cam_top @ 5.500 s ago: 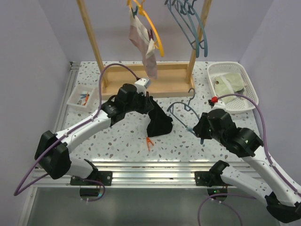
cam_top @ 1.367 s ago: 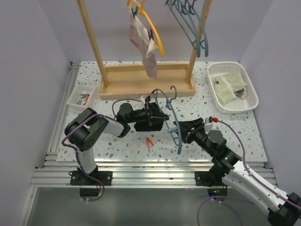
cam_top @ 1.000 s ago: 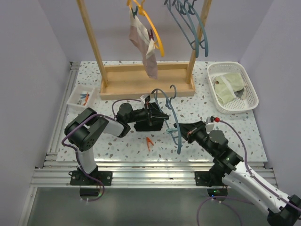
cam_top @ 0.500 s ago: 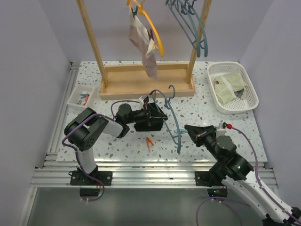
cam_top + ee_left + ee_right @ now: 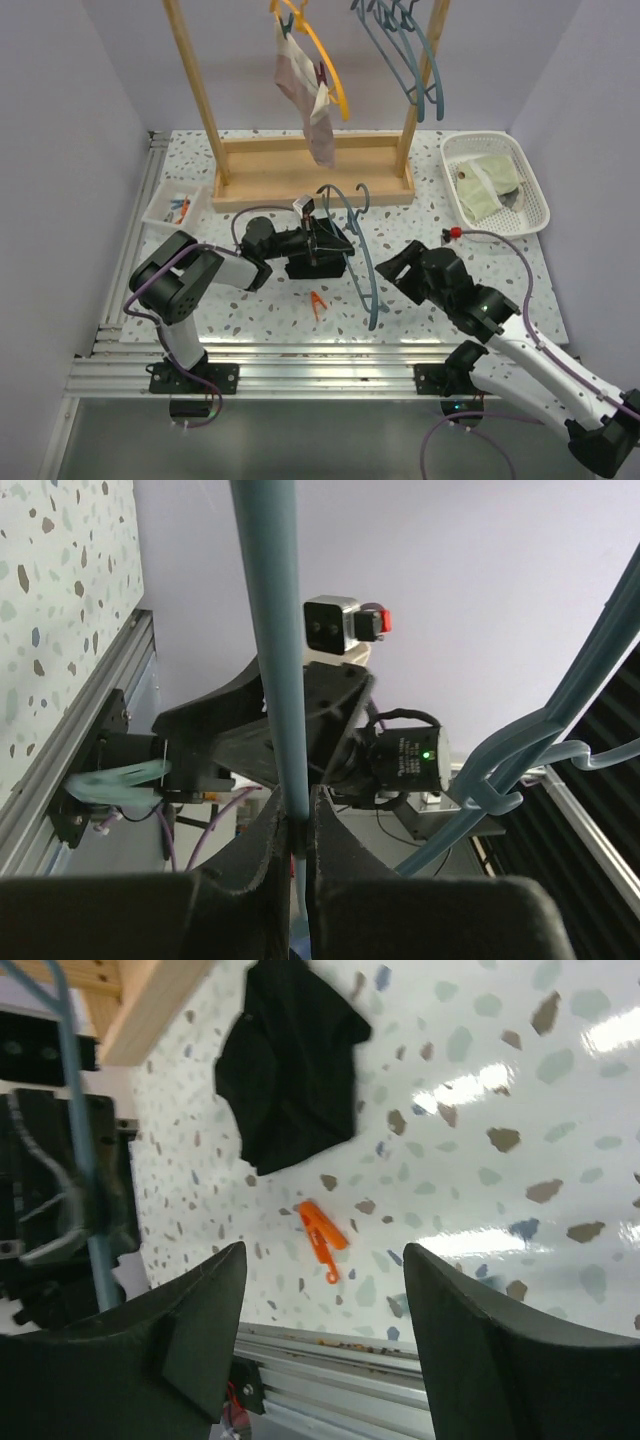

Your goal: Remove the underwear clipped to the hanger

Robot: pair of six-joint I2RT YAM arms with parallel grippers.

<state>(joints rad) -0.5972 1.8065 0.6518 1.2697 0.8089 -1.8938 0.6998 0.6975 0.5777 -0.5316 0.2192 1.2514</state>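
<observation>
The black underwear (image 5: 316, 268) (image 5: 290, 1055) lies loose on the table, just under my left gripper (image 5: 342, 243) (image 5: 293, 825). That gripper is shut on the bar of a blue hanger (image 5: 362, 270) (image 5: 280, 630), which stands tilted off the table with nothing clipped to it. The pink-mauve underwear (image 5: 312, 105) hangs clipped to a yellow hanger (image 5: 330, 62) on the wooden rack. My right gripper (image 5: 392, 270) (image 5: 325, 1250) is open and empty, just right of the blue hanger and low over the table. An orange clip (image 5: 318, 301) (image 5: 325, 1232) lies on the table in front of it.
A wooden rack (image 5: 310, 170) stands at the back, with more blue hangers (image 5: 400, 40) on its rail. A white basket (image 5: 540, 195) at the back right holds pale green cloth (image 5: 485, 185). A small white tray (image 5: 165, 212) sits at the left.
My right gripper opened, let go of the blue hanger's lower end and moved down and slightly left. The left gripper still holds the hanger, which swung slightly left.
</observation>
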